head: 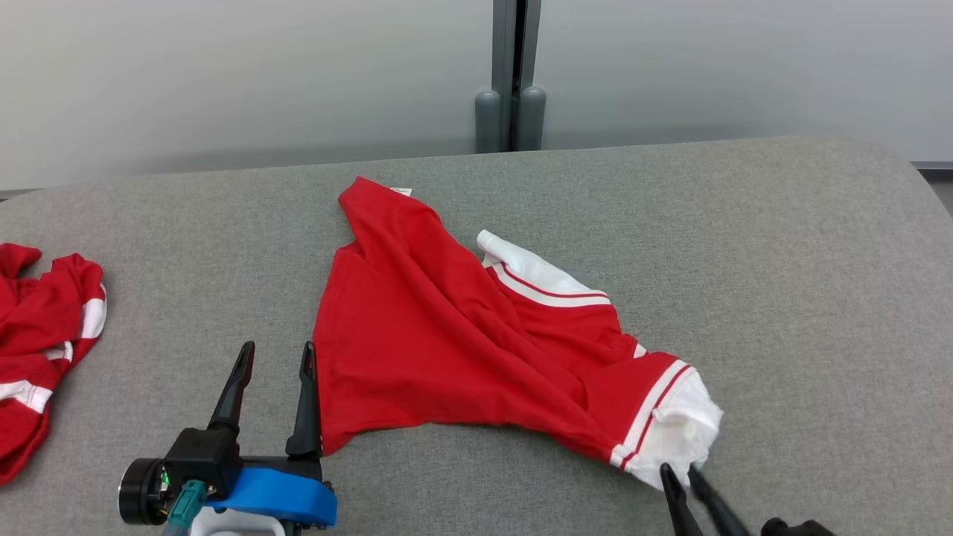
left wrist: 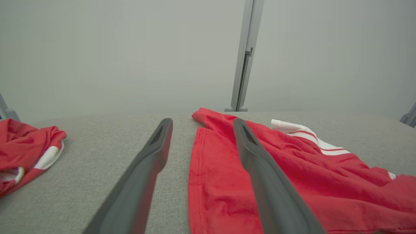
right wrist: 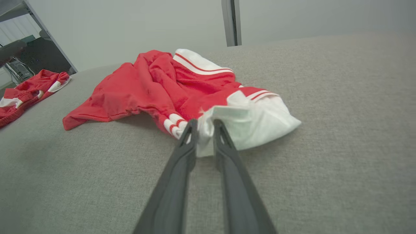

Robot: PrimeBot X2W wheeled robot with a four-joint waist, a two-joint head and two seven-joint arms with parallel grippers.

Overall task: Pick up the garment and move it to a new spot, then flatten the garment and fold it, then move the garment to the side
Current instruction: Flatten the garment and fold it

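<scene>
A red garment (head: 447,335) with white, red-striped sleeve ends lies crumpled in the middle of the grey padded table (head: 782,298). My right gripper (head: 679,470) sits at its near right corner, opening at the white sleeve end (right wrist: 247,126); in the right wrist view, white cloth is between the parting fingertips of that gripper (right wrist: 205,123). My left gripper (head: 277,348) is open, held high by the garment's left hem. In the left wrist view one finger (left wrist: 260,162) of the left gripper (left wrist: 203,123) lies over the red cloth (left wrist: 292,182) and the other is over bare table.
A second red and white garment (head: 45,335) is bunched at the table's left edge, also seen as a red heap (left wrist: 26,146) from the left wrist. A grey post (head: 514,74) stands behind the table's far edge. Bare table extends to the right.
</scene>
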